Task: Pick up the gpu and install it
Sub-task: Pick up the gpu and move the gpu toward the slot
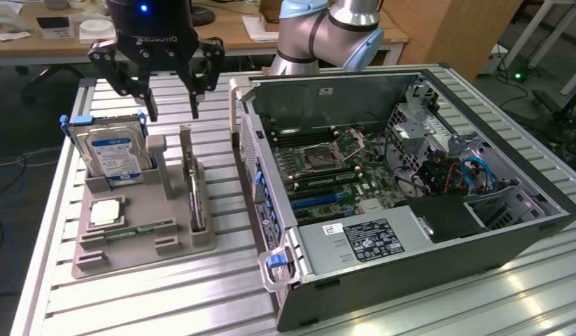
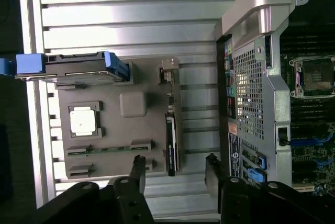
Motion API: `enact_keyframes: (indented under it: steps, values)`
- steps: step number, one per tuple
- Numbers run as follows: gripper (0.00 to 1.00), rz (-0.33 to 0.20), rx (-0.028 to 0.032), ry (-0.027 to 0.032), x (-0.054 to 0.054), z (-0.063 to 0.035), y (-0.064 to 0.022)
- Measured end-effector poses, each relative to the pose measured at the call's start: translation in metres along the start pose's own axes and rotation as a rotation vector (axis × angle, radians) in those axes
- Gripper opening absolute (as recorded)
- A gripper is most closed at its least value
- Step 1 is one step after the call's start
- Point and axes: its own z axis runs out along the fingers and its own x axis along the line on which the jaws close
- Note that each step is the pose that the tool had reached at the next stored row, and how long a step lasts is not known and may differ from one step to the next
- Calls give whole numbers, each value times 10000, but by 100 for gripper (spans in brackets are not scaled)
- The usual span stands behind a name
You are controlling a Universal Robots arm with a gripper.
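Note:
The gpu (image 1: 192, 183) stands on its edge in a slot of the grey holder (image 1: 138, 248) on the exterior view's left, a thin black card with a silver bracket at its far end. In the wrist view the gpu (image 2: 171, 130) appears as a narrow dark strip in the holder (image 2: 112, 132). My gripper (image 1: 173, 110) hangs in the air above the far end of the holder, fingers pointing down and open, nothing between them. From the wrist, the gripper (image 2: 175, 160) has one finger on each side of the card's line, well clear of it.
The holder also carries a silver hard drive (image 1: 115, 150) with a blue label, a square processor chip (image 1: 106, 210) and a slim green memory stick (image 1: 129, 229). An open computer case (image 1: 511, 231) lies right of it, its motherboard (image 1: 334, 168) exposed. All rest on a ribbed aluminium table (image 1: 176, 301).

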Motion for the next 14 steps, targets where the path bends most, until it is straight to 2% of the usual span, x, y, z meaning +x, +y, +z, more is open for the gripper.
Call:
enact_keyframes:
  steps: [2,3,5,6,7,11,14]
  values:
    - [64,0,0,0,0,0,0]
    - [64,0,0,0,0,0,0]
    - [76,0,0,0,0,0,0]
    - [76,0,0,0,0,0,0]
    - [82,0,0,0,0,0,0]
    - [82,-73,-1,5,0,0,0]
    - [82,-495,-12,26,0,7,0]
